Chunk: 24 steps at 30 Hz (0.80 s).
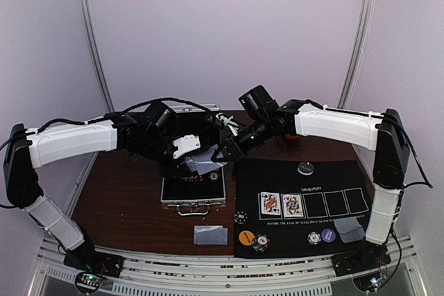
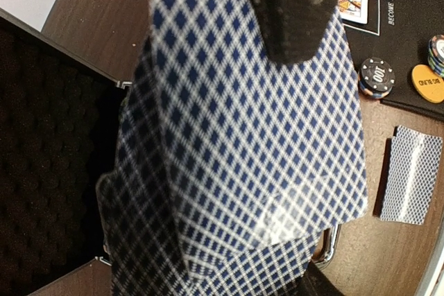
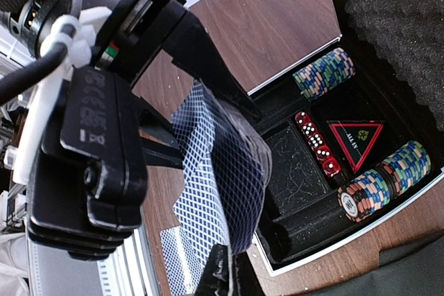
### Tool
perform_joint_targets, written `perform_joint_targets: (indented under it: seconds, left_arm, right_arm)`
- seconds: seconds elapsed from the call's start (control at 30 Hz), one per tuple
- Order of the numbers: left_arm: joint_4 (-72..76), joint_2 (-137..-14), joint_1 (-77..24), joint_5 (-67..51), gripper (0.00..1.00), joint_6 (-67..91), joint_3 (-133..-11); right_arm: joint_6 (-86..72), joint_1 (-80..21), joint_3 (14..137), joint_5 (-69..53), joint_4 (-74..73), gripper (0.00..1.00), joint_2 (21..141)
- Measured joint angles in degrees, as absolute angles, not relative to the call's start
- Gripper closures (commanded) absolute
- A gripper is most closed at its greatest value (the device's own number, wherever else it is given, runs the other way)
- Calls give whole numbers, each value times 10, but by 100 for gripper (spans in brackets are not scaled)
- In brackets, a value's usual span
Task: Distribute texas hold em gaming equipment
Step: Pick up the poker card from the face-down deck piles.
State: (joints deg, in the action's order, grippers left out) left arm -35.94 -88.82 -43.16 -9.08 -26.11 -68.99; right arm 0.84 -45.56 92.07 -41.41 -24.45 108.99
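Observation:
My left gripper point(image 1: 186, 149) hovers over the open case, shut on a fanned pack of blue-checked playing cards point(image 2: 263, 136). My right gripper point(image 3: 232, 268) meets it from the right and is shut on the edge of one card of that pack point(image 3: 222, 164). On the black mat point(image 1: 277, 171) lie two face-up cards point(image 1: 280, 204), a dark chip stack point(image 2: 377, 76), an orange disc point(image 2: 427, 82), a purple disc point(image 1: 328, 235) and a dark disc point(image 1: 305, 168). Face-down cards point(image 2: 411, 175) rest on the wood by the mat's left edge, more point(image 1: 350, 229) at its right.
The silver case point(image 1: 194, 200) lies open under both grippers. In its black tray are striped chip rolls point(image 3: 322, 73), red dice point(image 3: 318, 145) and a triangular marker point(image 3: 355, 142). The white rail point(image 1: 222, 268) runs along the near table edge.

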Motion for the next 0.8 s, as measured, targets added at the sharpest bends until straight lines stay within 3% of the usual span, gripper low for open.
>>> perform_joint_targets:
  seconds: [0.53, 0.63, 0.8]
  left_arm:
    - [-341, -887, -430, -90, 50, -266, -681]
    - [-334, -883, -428, -90, 50, -264, -674]
    - [-326, -880, -428, -97, 50, -262, -656]
  right_arm:
    - [-3, -458, 933, -411, -248, 100, 1097]
    - [-23, -458, 917, -401, -220, 92, 1096]
    - [-60, -458, 881, -392, -180, 90, 1095]
